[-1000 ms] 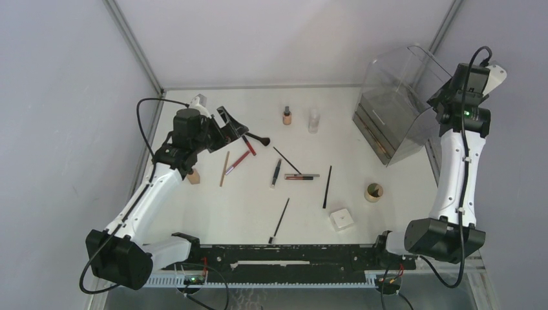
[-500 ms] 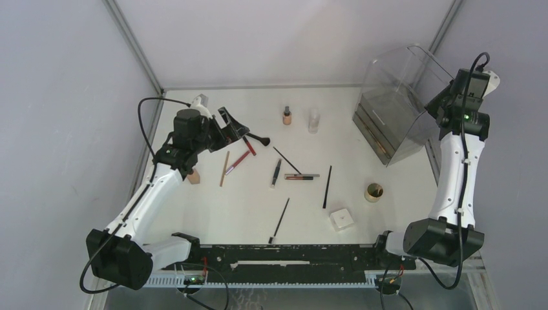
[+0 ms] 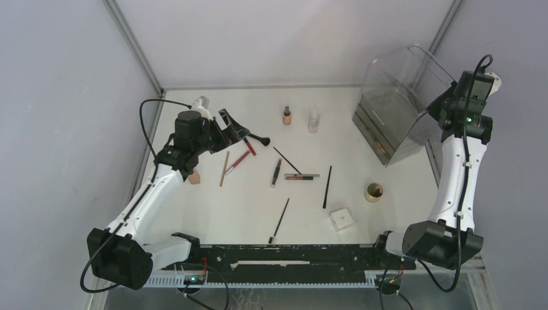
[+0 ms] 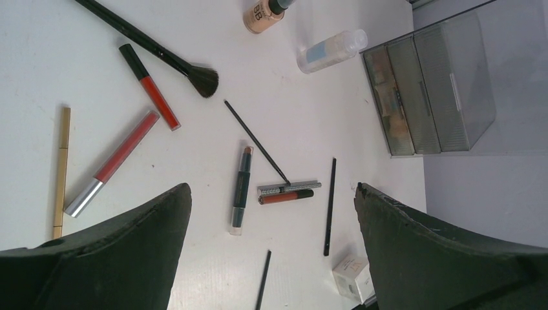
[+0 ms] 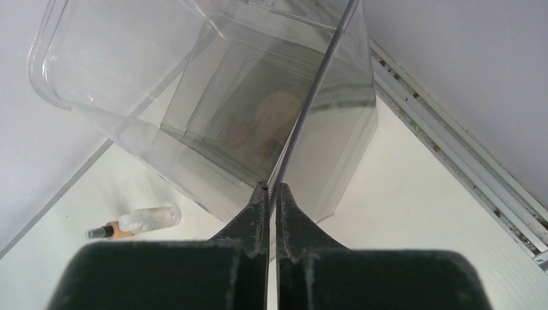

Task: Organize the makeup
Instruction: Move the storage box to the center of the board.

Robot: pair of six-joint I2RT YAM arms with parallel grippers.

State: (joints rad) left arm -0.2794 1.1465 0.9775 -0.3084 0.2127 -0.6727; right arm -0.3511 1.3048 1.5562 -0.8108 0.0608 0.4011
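Note:
The makeup lies scattered on the white table: a black fan brush, red lip sticks, a gold pencil, a tan dark-capped bottle, thin black pencils, a round open cup and a white box. My left gripper hovers open above the brush and lip sticks, holding nothing. My right gripper is shut on the thin wall edge of the clear plastic bin. A tan puff shows inside the bin.
The clear bin stands tilted at the back right, with grey drawers low in it. A small clear bottle stands beside the tan one. A tan piece lies under the left arm. Walls close in on both sides.
My right gripper has closed onto the bin's wall edge, and the right wrist has shifted slightly. The left arm has barely moved.

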